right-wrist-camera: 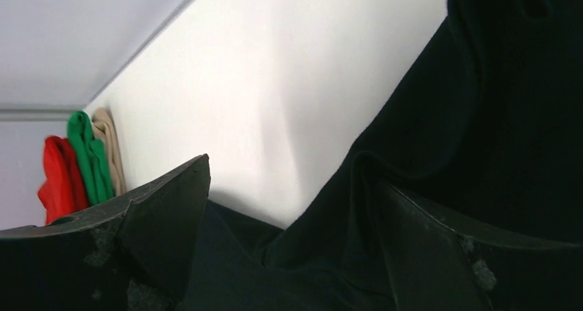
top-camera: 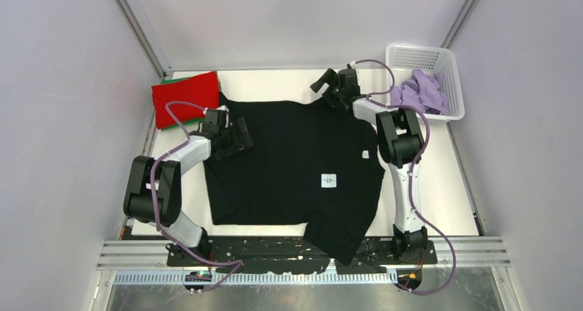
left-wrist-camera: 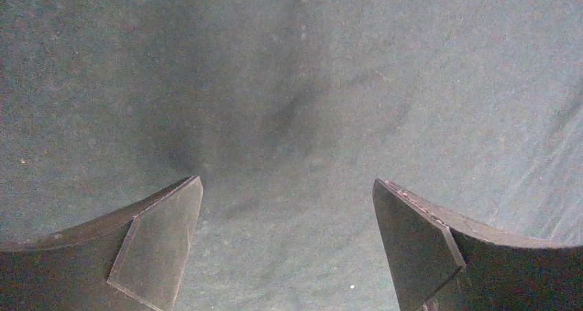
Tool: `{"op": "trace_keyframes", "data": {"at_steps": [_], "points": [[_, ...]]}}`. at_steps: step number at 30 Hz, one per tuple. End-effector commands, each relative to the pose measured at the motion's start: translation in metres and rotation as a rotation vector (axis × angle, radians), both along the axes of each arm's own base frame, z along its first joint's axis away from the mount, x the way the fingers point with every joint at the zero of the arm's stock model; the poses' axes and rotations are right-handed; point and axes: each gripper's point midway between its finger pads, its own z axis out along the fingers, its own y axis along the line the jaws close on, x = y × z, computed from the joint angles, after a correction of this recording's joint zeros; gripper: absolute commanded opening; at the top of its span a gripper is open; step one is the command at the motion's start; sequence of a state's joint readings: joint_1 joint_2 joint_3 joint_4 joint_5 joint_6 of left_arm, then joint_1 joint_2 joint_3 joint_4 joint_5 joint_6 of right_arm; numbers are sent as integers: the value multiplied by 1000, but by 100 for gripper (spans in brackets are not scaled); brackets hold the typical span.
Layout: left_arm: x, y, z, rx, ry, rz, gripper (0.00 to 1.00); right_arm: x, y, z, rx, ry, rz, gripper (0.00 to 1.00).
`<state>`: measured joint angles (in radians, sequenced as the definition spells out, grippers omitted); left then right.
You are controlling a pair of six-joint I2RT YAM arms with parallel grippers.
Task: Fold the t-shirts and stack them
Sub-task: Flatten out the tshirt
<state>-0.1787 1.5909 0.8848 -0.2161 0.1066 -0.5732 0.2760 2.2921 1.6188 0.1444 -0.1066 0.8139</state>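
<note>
Lying spread across the middle of the white table [top-camera: 440, 180], the large black soft-cloth t-shirt [top-camera: 295, 166] shows a small white square tag [top-camera: 329, 180] face up, and its near corner droops over the table's front edge. Judged from the drape and wrinkles, the fabric is light, limp and unbreakable. It will likely sag and slide rather than hold a shape, so a two-point pinch at a seam, sleeve edge or shoulder looks the soundest hold. The left gripper [top-camera: 232, 133] sits at the shirt's left edge; its wrist view shows both fingers [left-wrist-camera: 158, 249] spread wide over flat dark cloth, with nothing clamped. The right gripper [top-camera: 328, 85] is at the far shoulder edge; its fingers [right-wrist-camera: 440, 256] stand apart astride a raised fold of black cloth, not closed on it. Whether any fingertip presses the fabric cannot be told. The folded red cloth shirt [top-camera: 187, 98] lies at the far left corner, stacked with a green one [right-wrist-camera: 89, 156] and a tan layer [right-wrist-camera: 110, 142] seen only edge-on, so the neatness of their folds is hidden. The crumpled lavender shirt [top-camera: 421, 92] rests in the white plastic mesh basket [top-camera: 455, 94], partly masked by its wall. The right arm obscures the black shirt's collar and right sleeve.
</note>
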Motion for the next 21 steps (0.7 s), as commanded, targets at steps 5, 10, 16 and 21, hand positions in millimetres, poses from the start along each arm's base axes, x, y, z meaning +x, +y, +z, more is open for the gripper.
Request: {"op": "trace_keyframes", "data": {"at_steps": [5,10,16,21], "points": [[6,-1,4,-24,-29,4,100,71,35,54,115,-207,-88,96],[8,1,9,-23,-40,9,100,97,56,56,120,-234,-57,95],[8,1,17,-28,-62,10,100,98,38,101,-58,-303,-61,95],[7,-2,23,-49,-79,4,100,70,20,130,-179,-310,-32,95]]}}
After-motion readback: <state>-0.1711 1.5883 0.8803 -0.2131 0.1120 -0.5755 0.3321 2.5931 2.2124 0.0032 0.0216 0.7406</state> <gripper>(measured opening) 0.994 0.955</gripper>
